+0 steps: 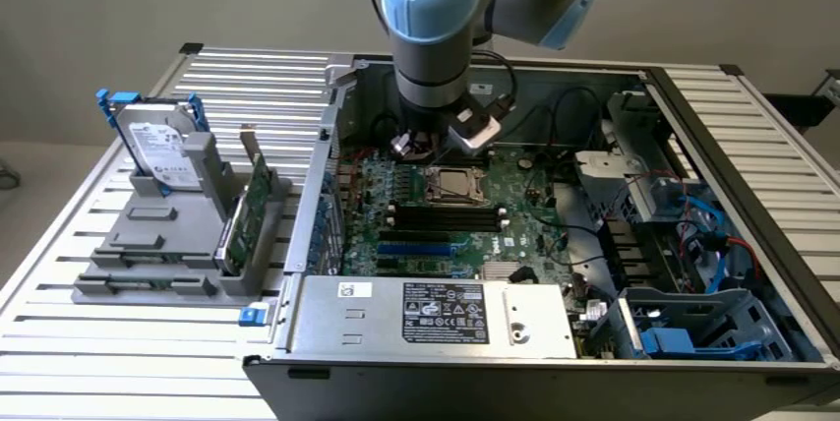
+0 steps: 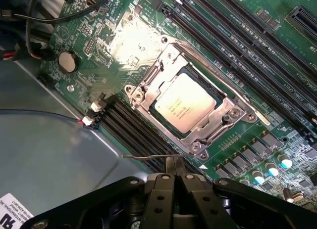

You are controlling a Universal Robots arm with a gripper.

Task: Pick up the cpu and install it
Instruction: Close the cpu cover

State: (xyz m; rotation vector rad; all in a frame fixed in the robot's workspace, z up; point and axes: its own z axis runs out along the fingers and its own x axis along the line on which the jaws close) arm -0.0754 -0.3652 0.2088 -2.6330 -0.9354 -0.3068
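Gripper (image 2: 174, 164): fingers pressed together, nothing held between them. The cpu (image 2: 182, 108) lies inside the socket frame (image 2: 148, 90) on the motherboard (image 2: 124, 46), silver top up, apart from the fingertips. In the exterior view the gripper (image 1: 444, 141) hangs inside the computer case (image 1: 315, 214), just to the far side of the socket where the cpu (image 1: 455, 185) sits.

Risks, as a judgement:
- You cannot tell from here whether the chip sits fully flat; if it is skewed, any press from above would likely bend socket contacts
- A thin wire lever (image 2: 143, 157) runs just beside the fingertips; a sideways move at this height could snag it
- The memory slots (image 2: 126, 125) lie between the fingers and the socket frame; a low pass could scrape them
- Cables (image 1: 565, 106) hang at the far wall near the wrist; a wide swing could catch one
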